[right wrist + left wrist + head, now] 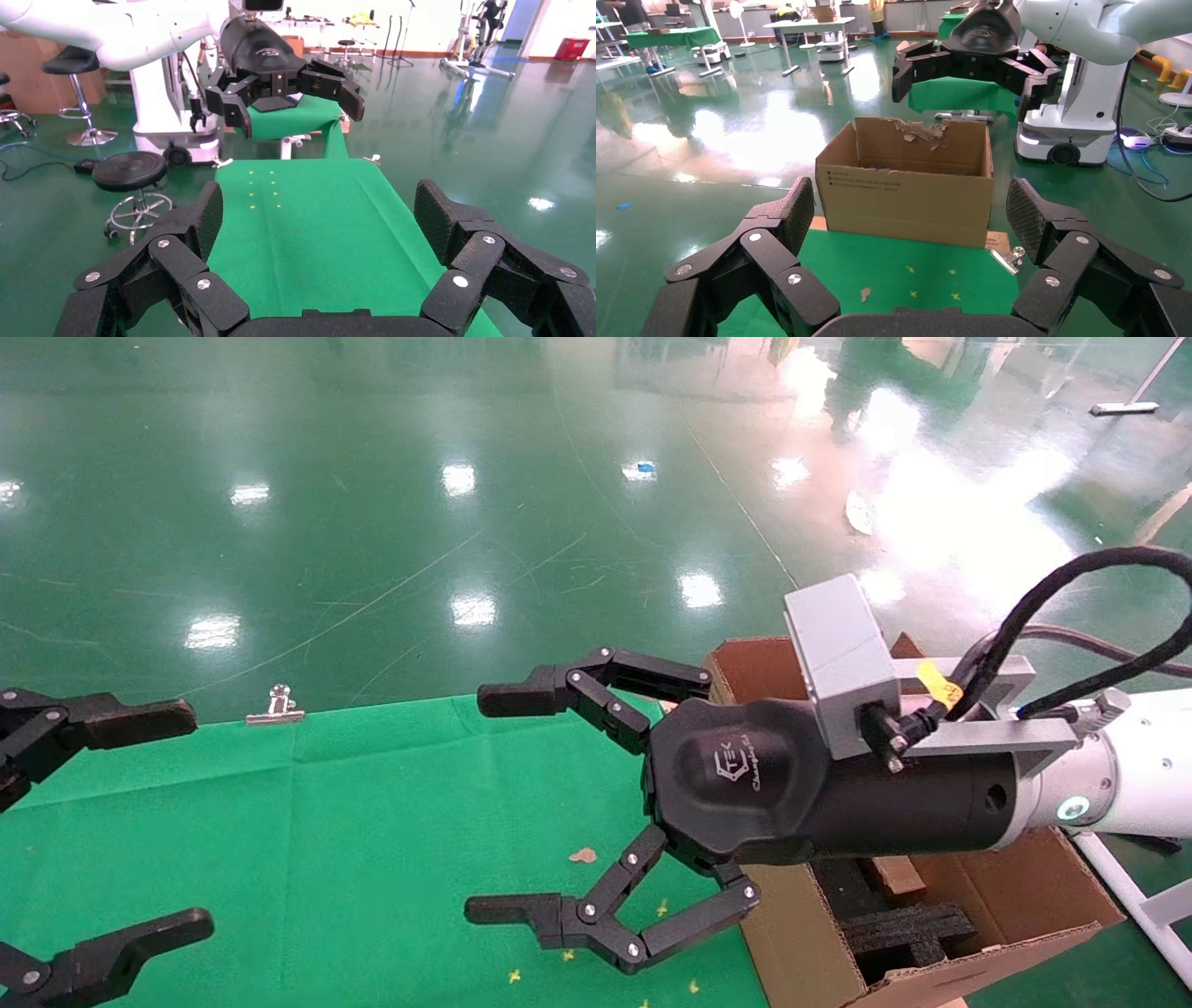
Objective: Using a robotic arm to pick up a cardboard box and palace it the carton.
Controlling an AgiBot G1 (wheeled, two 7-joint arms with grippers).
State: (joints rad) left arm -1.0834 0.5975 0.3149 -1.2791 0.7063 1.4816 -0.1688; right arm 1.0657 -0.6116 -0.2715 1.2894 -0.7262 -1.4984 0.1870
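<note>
My right robotic arm (1136, 784) reaches in from the right. Its gripper (486, 803) hovers open and empty over the green table (372, 822), just left of the carton (801, 933). The right wrist view shows this gripper (321, 210) with only green cloth between its fingers. The carton stands at the table's right end, with black foam (908, 929) inside and a torn right edge (919, 130). Beside the foam a small brown piece shows partly under the arm. My left gripper (191, 820) is open and empty at the table's left edge.
A metal binder clip (277, 708) holds the cloth at the table's far edge, and another clip (1007, 258) sits near the carton. A cardboard scrap (583, 855) and yellow marks (663, 905) lie on the cloth. Glossy green floor lies beyond the table.
</note>
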